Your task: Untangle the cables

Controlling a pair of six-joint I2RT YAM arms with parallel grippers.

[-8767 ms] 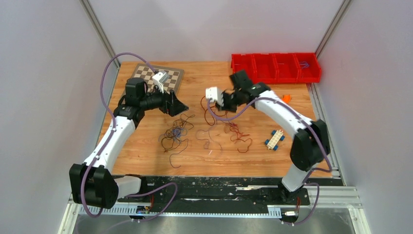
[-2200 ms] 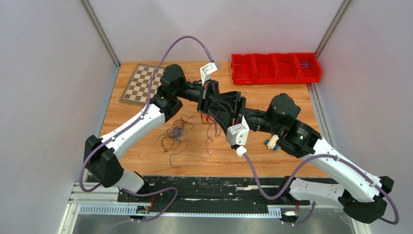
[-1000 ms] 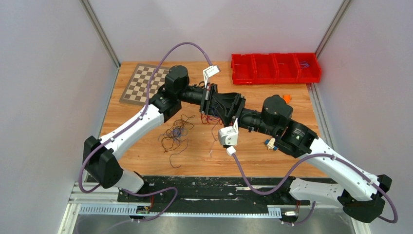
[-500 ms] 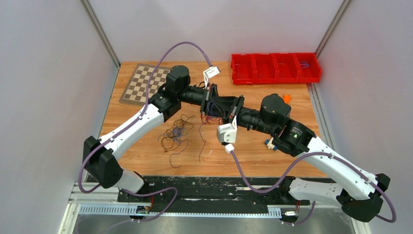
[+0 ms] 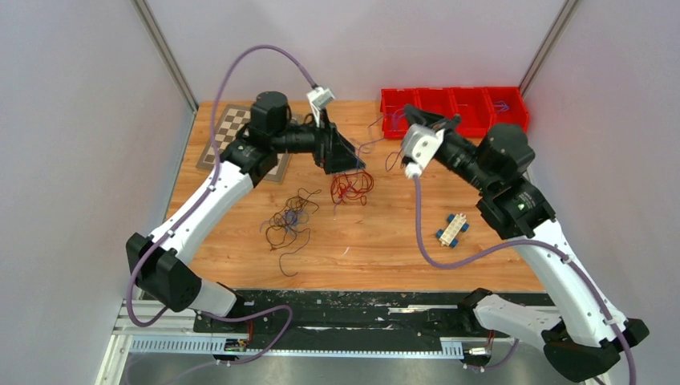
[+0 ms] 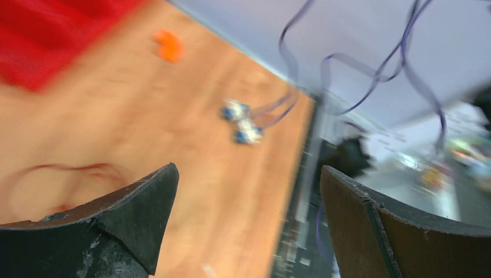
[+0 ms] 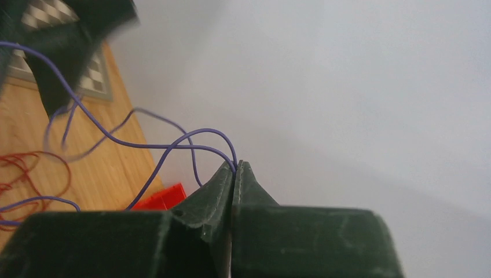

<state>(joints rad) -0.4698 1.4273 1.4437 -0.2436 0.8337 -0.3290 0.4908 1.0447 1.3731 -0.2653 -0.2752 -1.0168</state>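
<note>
left gripper (image 6: 248, 174): jaws wide apart, nothing between them; hung well above the red cable, tips pointing nearly level.
right gripper (image 7: 234, 168): jaws pressed tight together, pinching the purple cable at the very tips; held up off the table in front of the red bins.
purple cable (image 7: 145, 145): up in the air, looped from the right gripper's tips out toward the left gripper; far end possibly touched the red cable, too thin and blurred to tell.
red cable (image 5: 351, 186): loose coiled bundle lying flat mid-table, well below the left gripper.
dark cables (image 5: 289, 220): brown tangle with a bit of blue in it, flat on the table, left of the red cable and nearer the arm bases, apart from it.
table (image 5: 385, 249): wood top.
red bins (image 5: 465, 112): row along the far right edge; small purple bit in the rightmost compartment.
chessboard (image 5: 228, 128): far left corner, partly hidden by the left arm.
toy block (image 5: 453, 230): white with blue ends, right side, well apart from the cables.
orange piece (image 6: 169, 45): on the table near the red bins, blurred.
</note>
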